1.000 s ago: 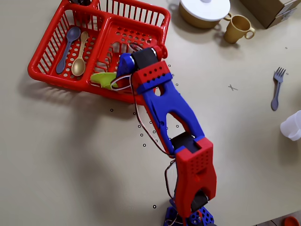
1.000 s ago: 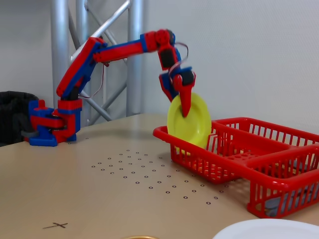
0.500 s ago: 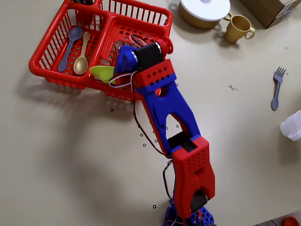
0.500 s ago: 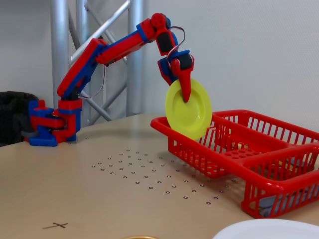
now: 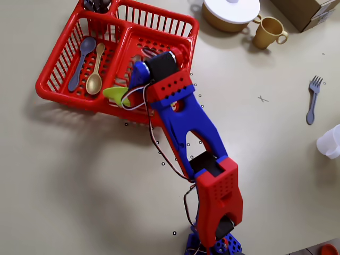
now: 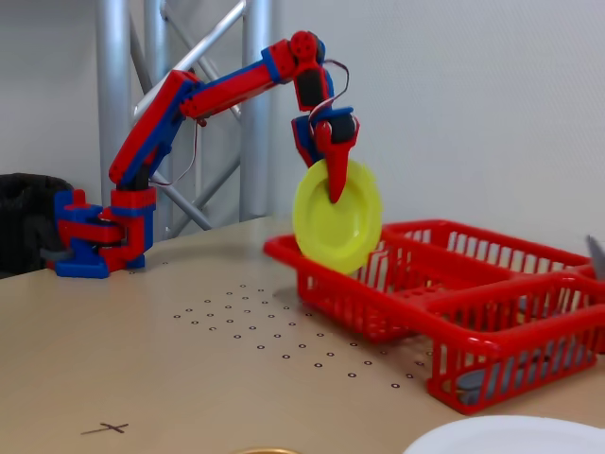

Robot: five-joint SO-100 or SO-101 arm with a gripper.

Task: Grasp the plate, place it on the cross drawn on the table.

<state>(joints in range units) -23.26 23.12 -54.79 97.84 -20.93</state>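
Yellow plate [image 6: 337, 216] hangs on edge from your tool [image 6: 335, 194], clamped at its rim above the basket [image 6: 492, 284]. Swing fast toward the cross [image 6: 106, 428] and it could slip.

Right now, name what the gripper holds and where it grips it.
The gripper holds the yellow plate by its top rim, lifted on edge above the red basket.
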